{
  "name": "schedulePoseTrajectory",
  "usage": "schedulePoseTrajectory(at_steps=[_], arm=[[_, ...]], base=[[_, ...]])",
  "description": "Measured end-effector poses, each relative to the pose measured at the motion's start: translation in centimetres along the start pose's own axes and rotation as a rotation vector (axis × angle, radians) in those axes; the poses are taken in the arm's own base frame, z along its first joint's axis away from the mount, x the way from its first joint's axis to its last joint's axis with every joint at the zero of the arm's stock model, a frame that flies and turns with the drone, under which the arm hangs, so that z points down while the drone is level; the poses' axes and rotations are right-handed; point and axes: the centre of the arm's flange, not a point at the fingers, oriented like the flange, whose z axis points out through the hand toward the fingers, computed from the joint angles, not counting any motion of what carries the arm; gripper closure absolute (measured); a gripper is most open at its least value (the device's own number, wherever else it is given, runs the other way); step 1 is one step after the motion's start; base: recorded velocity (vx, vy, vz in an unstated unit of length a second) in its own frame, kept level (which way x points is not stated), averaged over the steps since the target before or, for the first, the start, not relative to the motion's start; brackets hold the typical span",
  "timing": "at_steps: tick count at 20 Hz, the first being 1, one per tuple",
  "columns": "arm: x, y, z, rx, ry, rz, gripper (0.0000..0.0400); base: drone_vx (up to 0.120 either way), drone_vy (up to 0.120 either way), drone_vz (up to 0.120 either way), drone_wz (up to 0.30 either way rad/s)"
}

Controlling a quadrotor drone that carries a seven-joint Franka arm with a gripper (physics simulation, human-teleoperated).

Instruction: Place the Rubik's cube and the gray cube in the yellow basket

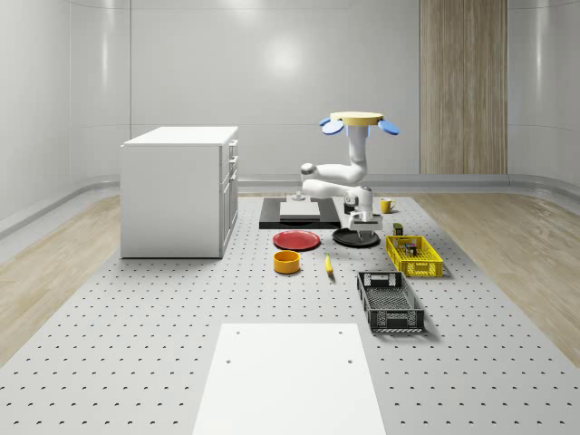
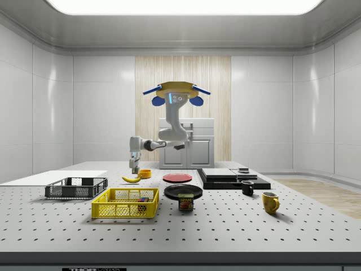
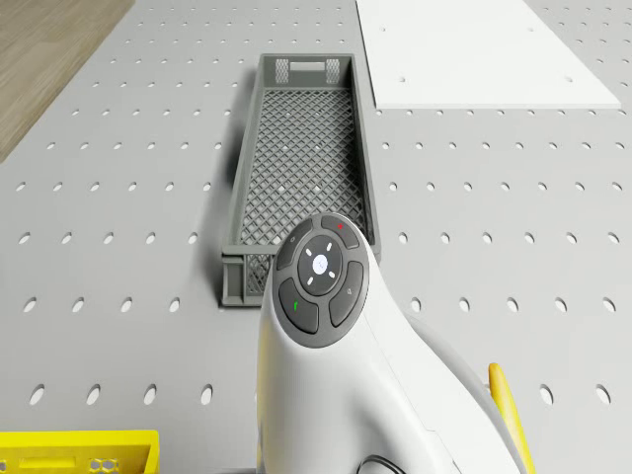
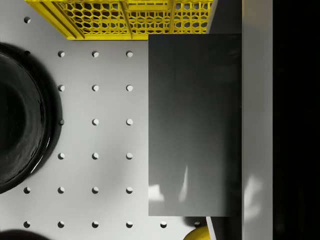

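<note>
The perforated table (image 1: 136, 317) carries yellow basket (image 1: 414, 256), dark crate (image 1: 390, 303), plates.

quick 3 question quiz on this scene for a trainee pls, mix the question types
1. True or false: the black crate is stacked on the yellow basket.
2. In the whole-scene view, what lies on the table between the orange bowl and the black crate? A) banana B) mug C) can
3. The drone hovers over the table. Between which two things does the gripper hang?

Key:
1. False; they stand apart on the table.
2. A
3. Between the banana and the yellow basket.
</note>
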Motion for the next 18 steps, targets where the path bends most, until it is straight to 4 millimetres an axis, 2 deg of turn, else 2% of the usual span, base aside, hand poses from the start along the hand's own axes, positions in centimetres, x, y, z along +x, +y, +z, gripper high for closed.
schedulePoseTrajectory(at_steps=[18], arm=[[0.0,0.0,-0.01,0.0,0.0,0.0,0.015]], base=[[0.0,0.12,0.0,0.0]])
